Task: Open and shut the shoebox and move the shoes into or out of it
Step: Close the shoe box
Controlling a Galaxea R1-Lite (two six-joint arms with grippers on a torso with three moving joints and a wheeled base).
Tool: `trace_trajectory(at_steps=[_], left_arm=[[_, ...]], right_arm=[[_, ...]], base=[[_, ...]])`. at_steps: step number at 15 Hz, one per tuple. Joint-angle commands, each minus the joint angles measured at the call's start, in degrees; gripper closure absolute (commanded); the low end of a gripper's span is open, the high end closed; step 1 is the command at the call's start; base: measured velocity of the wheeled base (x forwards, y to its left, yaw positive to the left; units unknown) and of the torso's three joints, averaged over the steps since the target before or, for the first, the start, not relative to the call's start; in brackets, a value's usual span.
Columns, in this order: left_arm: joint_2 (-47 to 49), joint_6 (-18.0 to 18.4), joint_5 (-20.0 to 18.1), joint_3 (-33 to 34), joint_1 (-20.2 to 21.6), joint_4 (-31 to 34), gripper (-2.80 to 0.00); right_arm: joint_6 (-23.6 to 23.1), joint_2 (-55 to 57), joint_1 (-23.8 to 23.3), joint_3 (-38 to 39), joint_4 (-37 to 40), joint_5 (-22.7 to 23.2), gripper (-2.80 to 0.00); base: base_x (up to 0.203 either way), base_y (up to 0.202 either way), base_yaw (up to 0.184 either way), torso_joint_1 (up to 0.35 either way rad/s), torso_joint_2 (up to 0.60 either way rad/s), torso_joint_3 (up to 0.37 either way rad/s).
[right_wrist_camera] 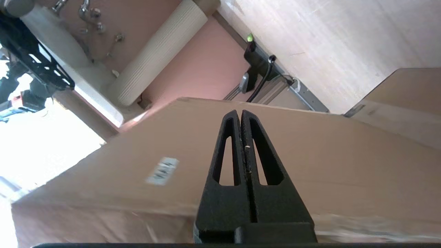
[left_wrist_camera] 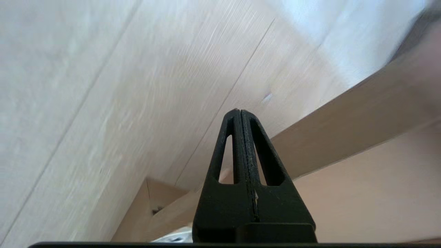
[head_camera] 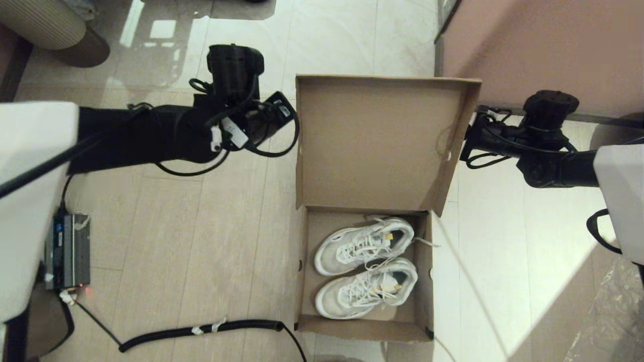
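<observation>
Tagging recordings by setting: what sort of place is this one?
Probably a home-style room or a mock-up of one, worked at floor level: the shoebox sits open on a pale tiled floor, a pinkish wall stands beside it, and a ribbed column stands nearby.

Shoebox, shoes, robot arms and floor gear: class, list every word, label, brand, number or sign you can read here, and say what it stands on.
None can be read.
White label on the shoebox lid: dark marks, too blurred to read.
White tags on the left arm's cables: too small to read.
Shoes: no brand or lettering shows.
Grey device on the floor: only a red light, no legible text.
</observation>
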Motion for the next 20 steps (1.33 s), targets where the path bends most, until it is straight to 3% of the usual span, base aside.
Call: trace_trajectory(at_steps=[1, 5, 9, 13, 17, 20], left_arm=[[-6.3, -0.2, 0.4, 0.0, 0.0, 0.2, 0.00], [-11.4, -0.2, 0.4, 0.0, 0.4, 0.0, 0.00], [-11.9, -0.2, 0.1, 0.0, 3.0, 0.1, 0.00], [-5.9, 0.0, -4.1, -0.1, 4.2, -1.1, 0.00], [2.2, 3.9, -5.0, -0.1, 4.3, -11.7, 0.00], [4.9, 4.1, -6.0, -0.1, 4.2, -14.3, 0.00]], right_arm=[[0.6, -2.2, 0.1, 0.4, 1.0, 0.4, 0.00], [0.6, -5.8, 0.0, 3.1, 6.0, 2.4, 0.00], [0.5, -12.7, 0.1, 12.4, 6.1, 2.9, 0.00], [0.1, -23.6, 0.0, 28.3, 5.7, 4.3, 0.00], [-1.3, -35.0, 0.1, 45.9, 5.3, 5.7, 0.00], [-1.9, -42.2, 0.5, 56.1, 5.2, 6.2, 0.00]], base=[[0.000, 0.000, 0.000, 0.000, 0.00, 0.000], [0.000, 0.000, 0.000, 0.000, 0.00, 0.000], [0.000, 0.000, 0.000, 0.000, 0.00, 0.000], [0.000, 0.000, 0.000, 0.000, 0.00, 0.000], [0.000, 0.000, 0.000, 0.000, 0.00, 0.000], [0.000, 0.000, 0.000, 0.000, 0.00, 0.000]])
